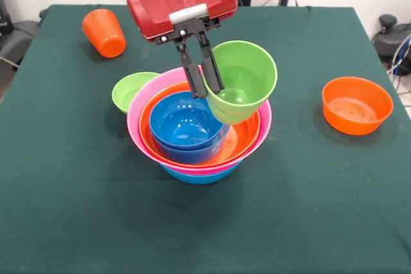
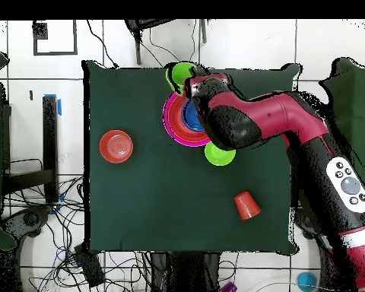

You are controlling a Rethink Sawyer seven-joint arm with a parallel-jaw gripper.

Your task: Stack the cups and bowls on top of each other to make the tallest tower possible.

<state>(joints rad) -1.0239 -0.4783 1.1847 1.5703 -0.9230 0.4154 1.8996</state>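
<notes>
Your gripper [image 1: 204, 85] is pinching the near rim of the lime green cup [image 1: 240, 83], one finger inside the wall and one outside, so the cup hangs tilted with its mouth turned up and toward the front camera. Directly beneath the fingertips sits the tower [image 1: 200, 134]: a small blue bowl [image 1: 186, 123] nested in the orange bowl [image 1: 239, 142], then pink, then blue at the base. The cup's long axis leans away from vertical, its base hanging in the air above the stack. That is the relation your next move turns on: the blue bowl's centre lies just to the gripper's side of the cup, so I judge you must level the cup and shift it over that centre before letting go.
</notes>
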